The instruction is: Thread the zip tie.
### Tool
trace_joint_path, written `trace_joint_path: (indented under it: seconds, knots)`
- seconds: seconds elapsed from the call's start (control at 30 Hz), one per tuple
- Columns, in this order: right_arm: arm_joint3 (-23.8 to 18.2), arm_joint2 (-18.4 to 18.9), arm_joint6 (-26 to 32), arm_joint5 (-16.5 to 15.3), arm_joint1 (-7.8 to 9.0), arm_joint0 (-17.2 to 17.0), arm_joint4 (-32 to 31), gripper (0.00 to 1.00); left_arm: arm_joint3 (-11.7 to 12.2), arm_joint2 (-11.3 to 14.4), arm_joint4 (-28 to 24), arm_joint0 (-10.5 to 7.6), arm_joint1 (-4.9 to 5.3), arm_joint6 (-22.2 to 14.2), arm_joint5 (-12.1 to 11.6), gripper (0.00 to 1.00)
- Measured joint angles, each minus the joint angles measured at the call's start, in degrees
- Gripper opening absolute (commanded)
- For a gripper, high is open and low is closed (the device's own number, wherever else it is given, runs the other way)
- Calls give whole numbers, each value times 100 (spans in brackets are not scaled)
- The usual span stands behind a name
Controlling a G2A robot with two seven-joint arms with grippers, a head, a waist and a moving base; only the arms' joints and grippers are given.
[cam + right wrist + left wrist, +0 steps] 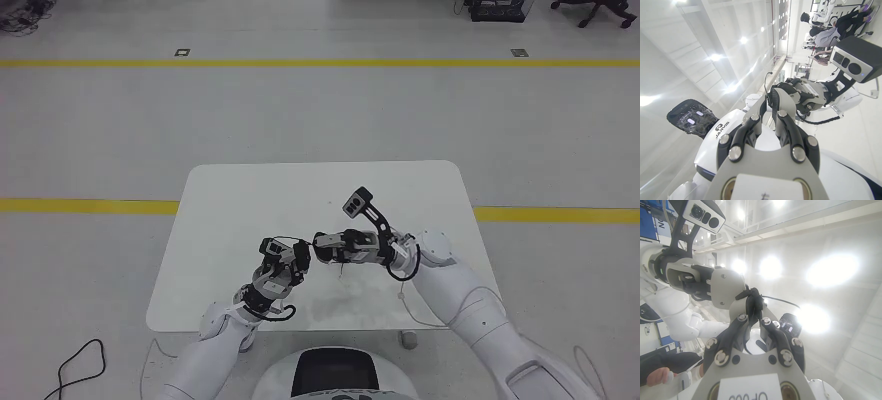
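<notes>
The black zip tie (782, 300) is showing at the grey-and-black left tool (754, 308). Below it, the surface (250, 200) is looking white and the floor (300, 110) grey, yellow-striped.

White table (250, 190) is standing on grey floor (300, 110); yellow lines (300, 63) are crossing it; ceiling lights (770, 267) are glaring.

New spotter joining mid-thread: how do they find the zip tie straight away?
Over the middle of the white table, the left pincer and right pincer meet tip to tip. The zip tie is pinched where they meet, one end arcing free. It is a thin black strip, much slimmer than the black cable on the arm nearby.
</notes>
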Motion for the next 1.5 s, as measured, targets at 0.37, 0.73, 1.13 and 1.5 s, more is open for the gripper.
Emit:
trace_joint_path:
  seconds: [0.37, 0.73, 1.13, 1.5]
  knots:
    - [45, -19, 8, 10, -26, 35, -4, 0, 0, 0, 0, 0, 0, 0, 0, 0]
    - [158, -27, -9, -33, -47, 42, -44, 0, 0, 0, 0, 0, 0, 0, 0, 0]
    - [218, 7, 5, -79, -51, -9, -62, 0, 0, 0, 0, 0, 0, 0, 0, 0]
    - [282, 30, 35, -102, -62, -43, -20, 0, 0, 0, 0, 0, 0, 0, 0, 0]
